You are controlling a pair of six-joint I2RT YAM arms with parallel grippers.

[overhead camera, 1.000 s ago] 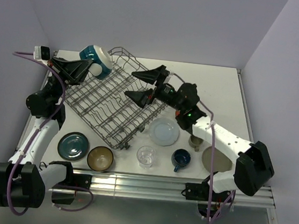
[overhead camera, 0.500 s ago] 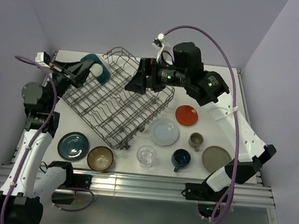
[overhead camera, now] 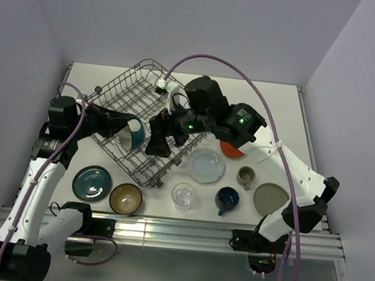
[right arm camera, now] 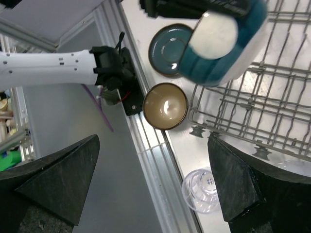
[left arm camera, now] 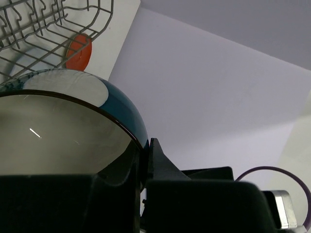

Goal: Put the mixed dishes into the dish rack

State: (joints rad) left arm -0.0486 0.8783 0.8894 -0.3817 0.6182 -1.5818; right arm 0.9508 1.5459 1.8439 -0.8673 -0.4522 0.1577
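Teal-and-white ceramic bowl [overhead camera: 134, 134] pinched by its rim in my left claw [overhead camera: 125, 127], over grey wire dish rack [overhead camera: 121, 96], near edge.

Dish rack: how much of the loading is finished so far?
Nothing sits in the dish rack yet. The left gripper holds a teal-and-white bowl over it; the right gripper hangs open alongside. Still on the table: teal plate, brown bowl, glass, pale plate, red plate, blue cup, beige cup, beige plate.
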